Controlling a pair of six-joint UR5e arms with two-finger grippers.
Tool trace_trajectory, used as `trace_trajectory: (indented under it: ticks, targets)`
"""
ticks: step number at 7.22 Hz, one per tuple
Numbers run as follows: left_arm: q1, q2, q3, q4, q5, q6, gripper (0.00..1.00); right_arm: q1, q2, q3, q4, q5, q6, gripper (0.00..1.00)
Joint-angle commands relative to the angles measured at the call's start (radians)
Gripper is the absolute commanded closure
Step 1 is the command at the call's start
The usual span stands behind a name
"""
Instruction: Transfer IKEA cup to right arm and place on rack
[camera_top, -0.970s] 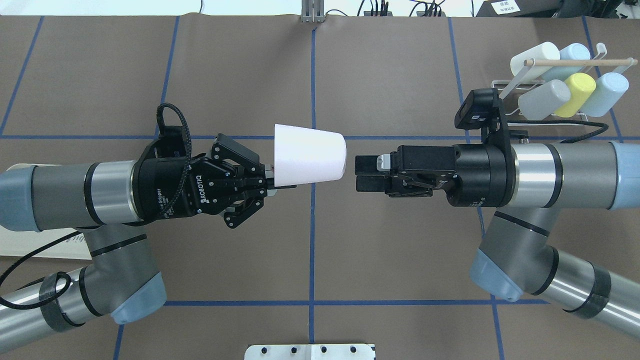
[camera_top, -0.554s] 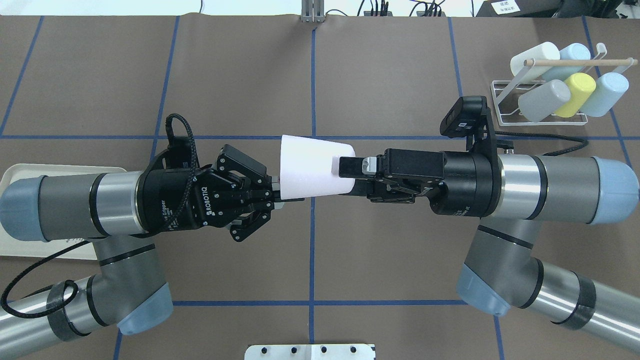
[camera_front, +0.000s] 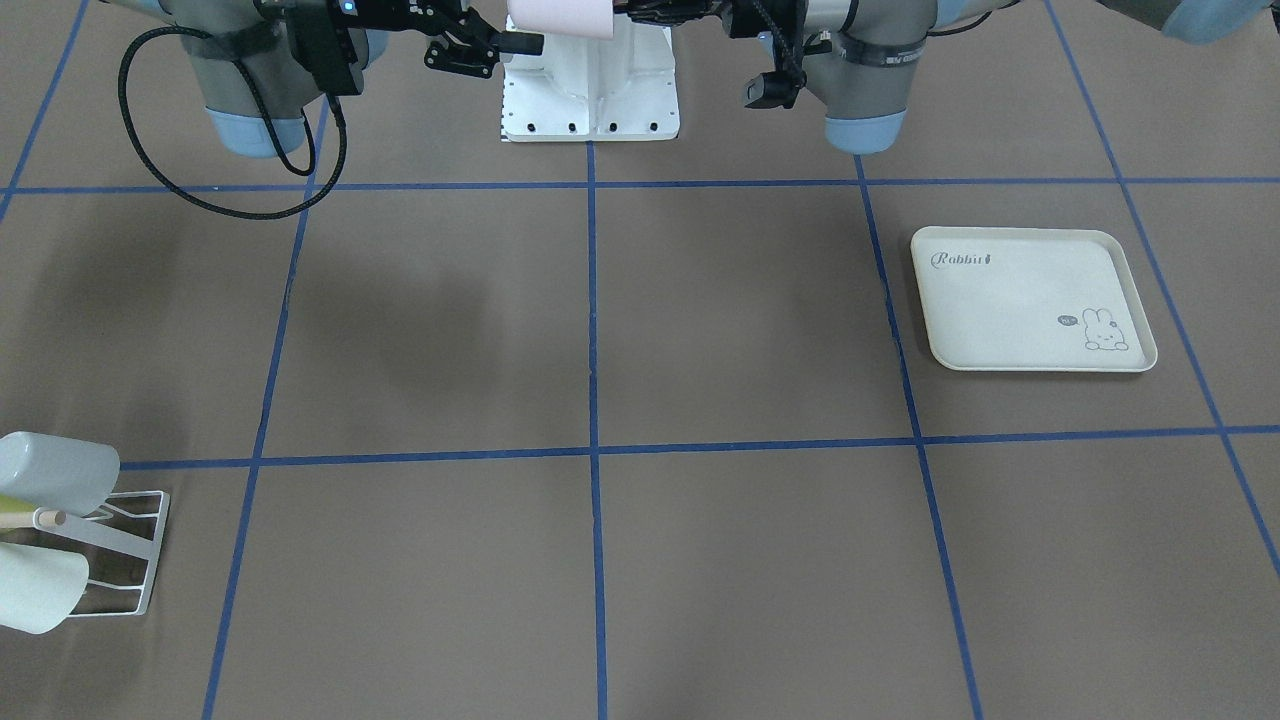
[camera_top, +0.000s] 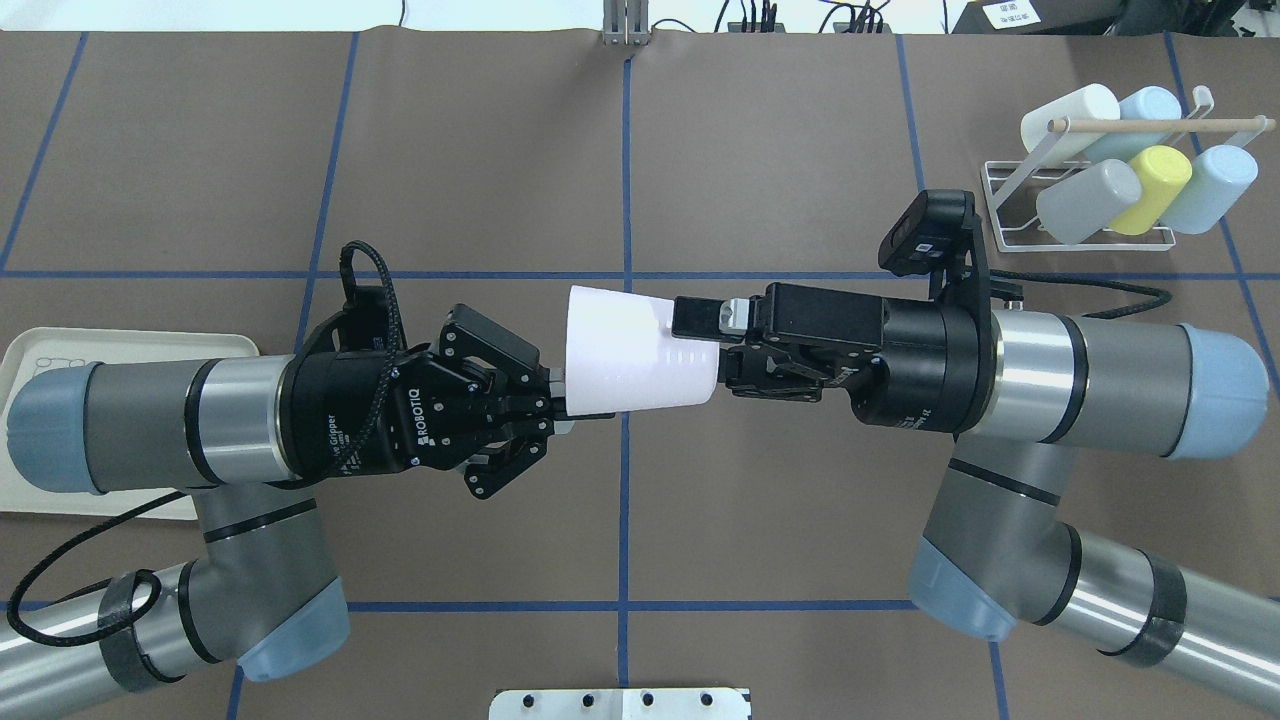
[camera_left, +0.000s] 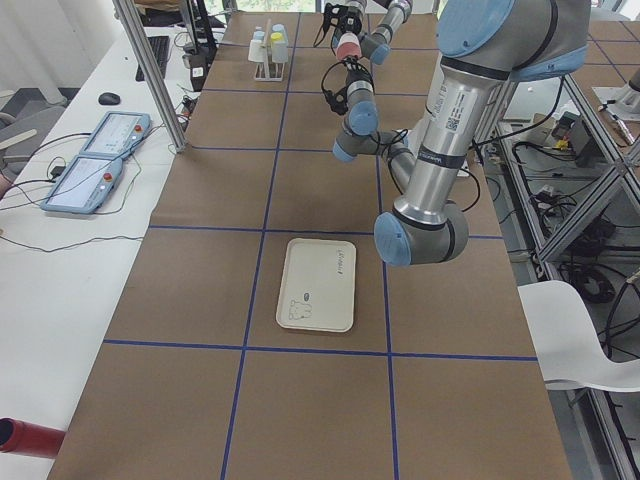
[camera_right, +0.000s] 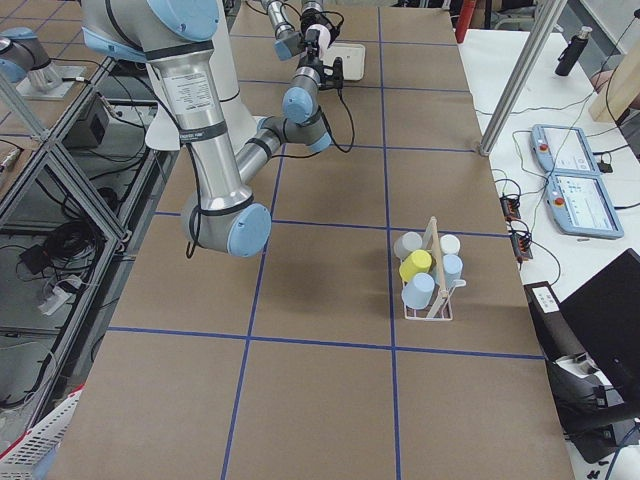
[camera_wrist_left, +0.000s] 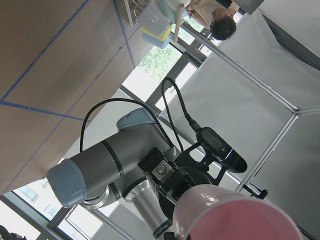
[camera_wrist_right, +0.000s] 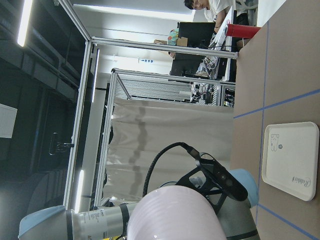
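The white IKEA cup (camera_top: 630, 350) hangs on its side above the table's middle, open end toward my left arm. My left gripper (camera_top: 560, 412) is shut on the cup's rim at the lower left. The right arm (camera_top: 1080, 385) reaches in from the other side. Its gripper (camera_top: 708, 345) stands open around the cup's closed end; one finger (camera_top: 698, 316) lies over the cup's wall and the other is hidden behind the cup. The rack (camera_top: 1000, 195) stands at the far right, its white wire frame holding several pastel cups under a wooden rod (camera_top: 1160, 125).
A cream rabbit-print tray (camera_front: 1030, 300) lies on the table under my left arm, also in the overhead view as the tray (camera_top: 60, 345). The white robot base plate (camera_top: 620, 703) sits at the near edge. A black cable (camera_top: 1100, 285) trails from the right wrist toward the rack.
The right gripper has moved left from clear of the cup until its fingers straddle the closed end. The left arm has shifted right and tilted the cup slightly.
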Motion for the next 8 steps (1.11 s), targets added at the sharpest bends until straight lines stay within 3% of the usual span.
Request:
trace_trajectory:
  ticks: [1,3,4,5,6,8]
  targets:
    - [0.003,0.000,0.000,-0.002,0.000,0.000,1.00,-0.014,0.006,0.001,0.000,-0.008,0.000,0.13]
    - [0.004,-0.002,-0.002,-0.004,0.008,0.001,1.00,-0.027,0.006,0.002,0.002,-0.008,-0.001,0.31]
    - [0.003,0.001,-0.002,-0.004,0.009,0.003,0.84,-0.027,0.006,0.002,0.002,-0.008,-0.001,0.47]
    - [0.003,0.006,0.001,-0.007,0.011,0.015,0.26,-0.025,0.006,0.002,0.002,-0.008,-0.003,0.66]
    - [0.001,0.012,0.002,-0.008,0.009,0.018,0.00,-0.025,0.006,0.002,0.002,-0.008,-0.003,0.73]
    - [-0.042,0.023,-0.014,-0.007,0.032,0.034,0.00,-0.019,0.005,0.007,0.000,-0.035,-0.002,0.77]
